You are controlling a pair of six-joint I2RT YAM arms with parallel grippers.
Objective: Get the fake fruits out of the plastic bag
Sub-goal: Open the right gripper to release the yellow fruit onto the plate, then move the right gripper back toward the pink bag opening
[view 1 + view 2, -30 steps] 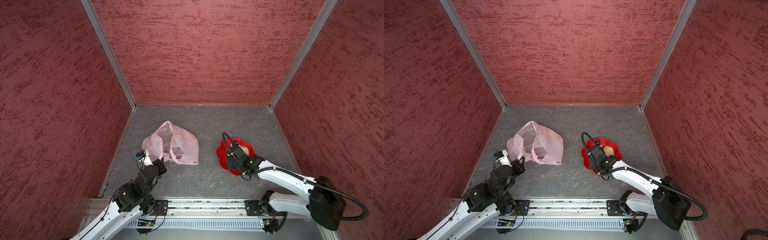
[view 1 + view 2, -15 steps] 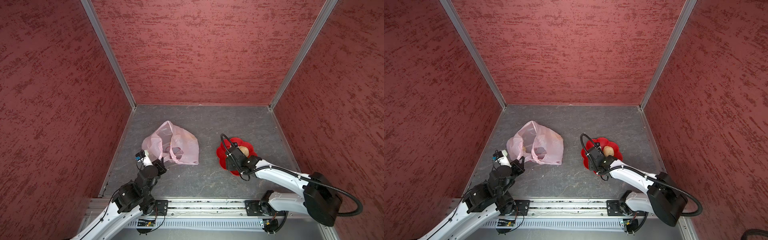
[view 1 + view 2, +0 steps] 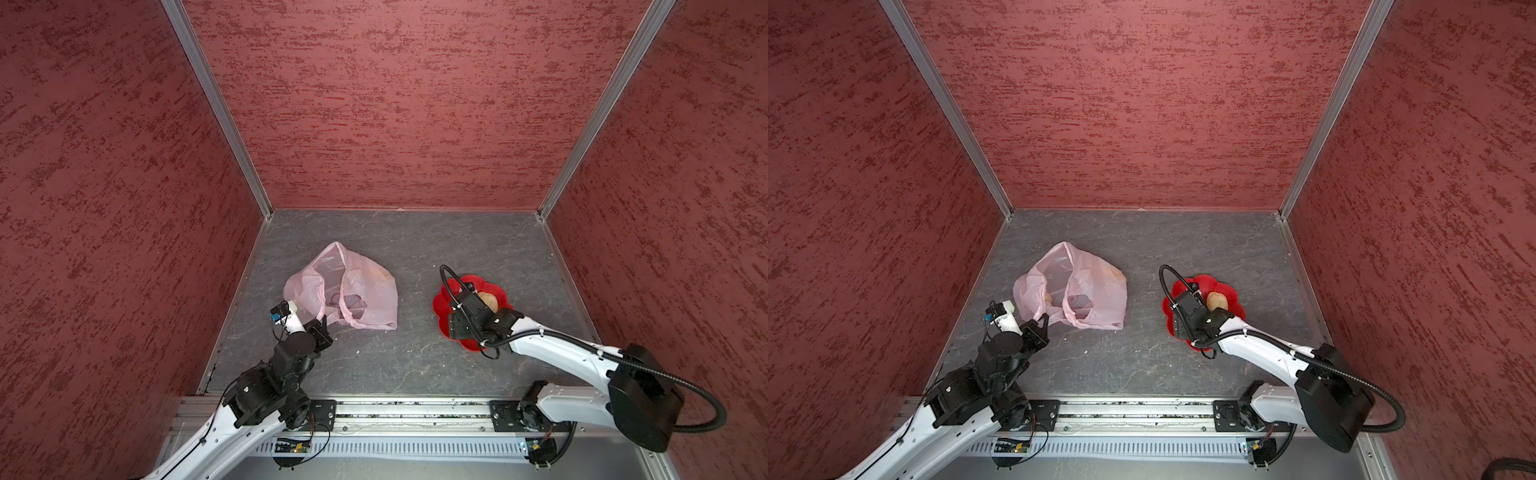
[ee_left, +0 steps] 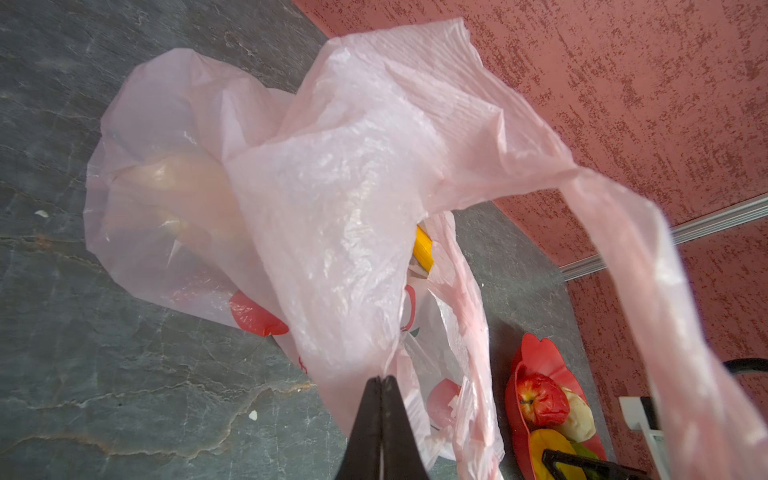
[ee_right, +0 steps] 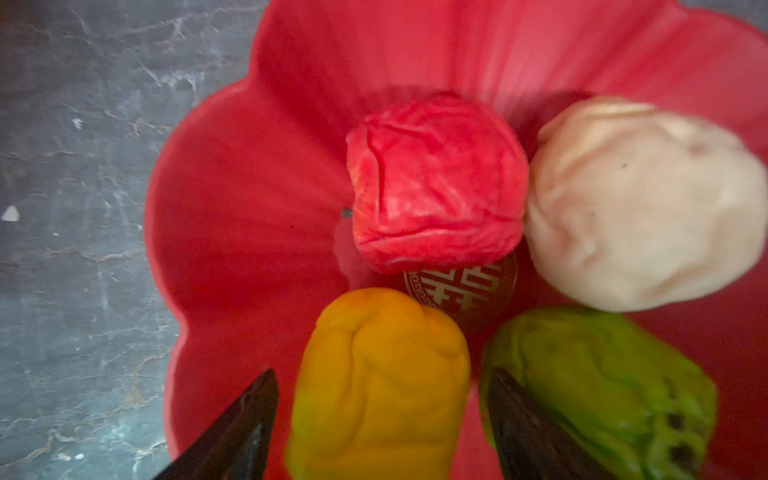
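Four fake fruits sit on your red plate (image 5: 232,208): the red fruit (image 5: 436,183), the beige fruit (image 5: 640,208), the yellow fruit (image 5: 382,324) and the green fruit (image 5: 594,374), packed close around the plate's gold centre mark. Your right pincer (image 5: 382,374) hangs over them with its jaws wide. One finger is on each side of the yellow fruit with a visible gap to it, so nothing is gripped there.

In both top views the plate (image 3: 496,286) (image 3: 1229,289) lies on the right half of the bench (image 3: 415,357). It is well apart from the plastic bag (image 3: 370,295) (image 3: 1100,291), which lies crumpled on the left half with its loop handles toward the robot.

Your left pincer (image 4: 380,380) is pinched tight on a fold of the bag's film at its mouth, and that edge is drawn up to the fingertips. Through the film you can see a second beige fruit (image 4: 178,187) inside the bag. A strip of yellow (image 4: 424,249) shows in the opening; so little of it shows that you cannot tell whether it is the banana.
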